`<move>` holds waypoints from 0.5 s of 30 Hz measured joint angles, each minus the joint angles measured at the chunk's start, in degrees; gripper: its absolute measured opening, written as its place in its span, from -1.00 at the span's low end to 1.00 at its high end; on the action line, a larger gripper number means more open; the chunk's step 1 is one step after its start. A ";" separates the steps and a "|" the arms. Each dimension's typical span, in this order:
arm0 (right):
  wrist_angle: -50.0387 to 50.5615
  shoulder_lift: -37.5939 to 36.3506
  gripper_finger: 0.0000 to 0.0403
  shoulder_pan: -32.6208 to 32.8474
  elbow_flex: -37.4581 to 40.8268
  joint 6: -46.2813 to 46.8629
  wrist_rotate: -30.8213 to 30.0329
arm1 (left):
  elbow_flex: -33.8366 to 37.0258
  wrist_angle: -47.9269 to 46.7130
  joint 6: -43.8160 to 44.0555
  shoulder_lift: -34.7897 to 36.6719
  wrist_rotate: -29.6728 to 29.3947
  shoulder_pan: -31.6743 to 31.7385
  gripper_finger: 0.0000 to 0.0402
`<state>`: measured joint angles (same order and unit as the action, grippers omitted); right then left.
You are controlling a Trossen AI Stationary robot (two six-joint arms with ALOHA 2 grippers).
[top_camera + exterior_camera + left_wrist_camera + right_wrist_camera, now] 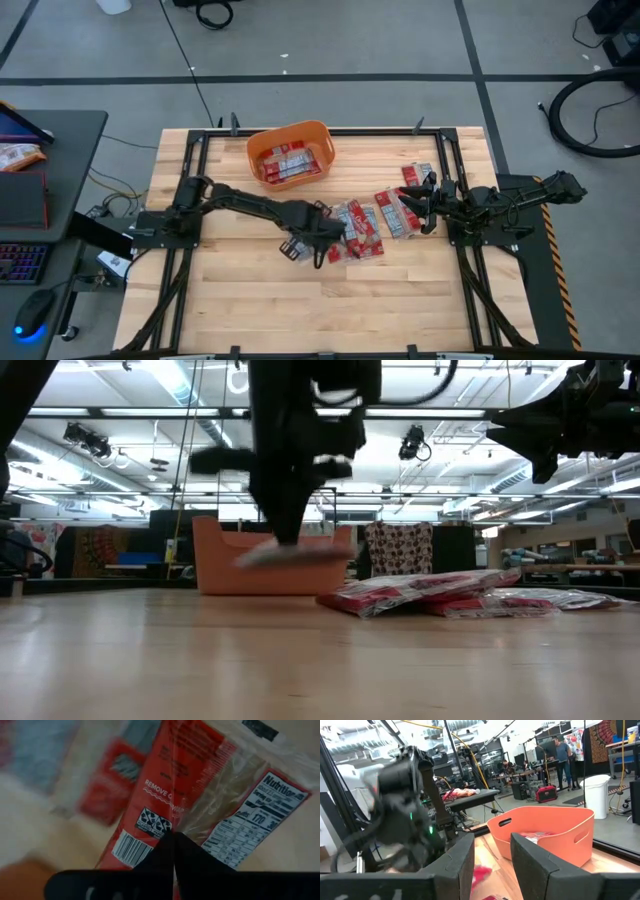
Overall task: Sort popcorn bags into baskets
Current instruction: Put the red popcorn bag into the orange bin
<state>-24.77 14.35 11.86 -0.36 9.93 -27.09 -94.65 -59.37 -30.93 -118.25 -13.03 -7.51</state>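
Left wrist view shows left gripper (173,851) clenched on a popcorn bag (185,780) (edge pinch); lift slowly toward the basket (291,154) beyond it.

A: Light comes from the ceiling strips (130,410) above the table (400,290); the wood is evenly bright, shadows under the arms faint and soft.

B: And from table height?

A: The strips glare white, so the left end effector (290,545) reads as a dark silhouette, smeared with motion blur. The bag (295,555) pinched in it is a pale streak in front of the orange basket (215,565).

B: The wrist cameras?

A: On the left wrist, the print on the held bag (200,795) is sharp, the packets behind it soft. On the right wrist, the other arm (405,810) beside the basket is blurred.
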 joint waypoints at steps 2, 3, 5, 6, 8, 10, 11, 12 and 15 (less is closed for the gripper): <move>0.00 0.00 -0.34 0.01 0.00 0.00 0.00 | -3.32 -3.32 2.39 0.15 -0.18 0.77 -0.98; 0.00 0.00 -0.34 0.00 -0.01 0.00 0.00 | -4.84 -5.22 3.67 0.27 -0.23 1.17 -0.98; -0.02 0.00 -0.34 0.00 0.00 0.00 0.00 | -7.91 -8.11 5.77 0.82 -0.68 2.16 -0.98; -0.02 0.00 -0.34 -0.01 0.00 0.00 0.00 | -9.30 -9.03 6.86 1.24 -1.32 2.74 -0.98; 0.08 -0.01 -0.34 -0.01 -0.01 -0.01 0.00 | -11.22 -11.13 8.91 2.01 -3.82 4.06 -0.98; 0.18 -0.04 -0.34 0.01 -0.01 -0.02 0.01 | -12.19 -12.76 11.14 2.93 -6.07 6.17 -0.98; -0.17 0.01 -0.34 0.00 0.00 0.00 0.09 | -12.27 -12.70 12.41 3.45 -6.47 7.49 -0.98; -0.19 0.02 -0.34 0.00 -0.02 0.00 0.11 | -12.29 -12.53 13.73 4.04 -6.65 9.04 -0.98; 0.05 0.21 -0.34 0.01 -0.02 0.00 0.15 | -12.39 -13.63 17.16 4.89 -6.71 14.01 -0.98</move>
<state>-24.73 14.56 11.88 -0.38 9.93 -26.94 -107.04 -73.00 -13.77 -113.36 -19.73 6.50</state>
